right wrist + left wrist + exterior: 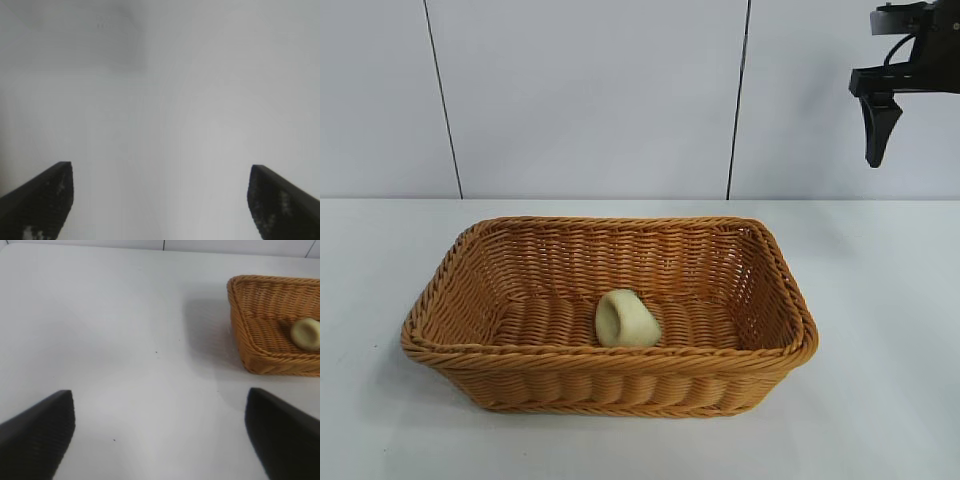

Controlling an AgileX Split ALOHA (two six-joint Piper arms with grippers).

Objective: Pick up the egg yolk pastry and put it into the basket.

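1. Pastry (627,319) lies tipped on its side on the basket (610,370) floor, well apart from my right gripper (878,128), raised at upper right with fingers spread wide.
2. Left gripper (160,440) wide too, over bare table (125,340).
3. Pastry: pale cream, smooth, rounded.

This looks like a robotics lab test station rather than a home or shop. A plain white bench (880,300) stands against a bare wall of pale panels (590,100) split by thin dark seams, and a black robot arm (910,60) hangs at the upper right corner of the exterior view.
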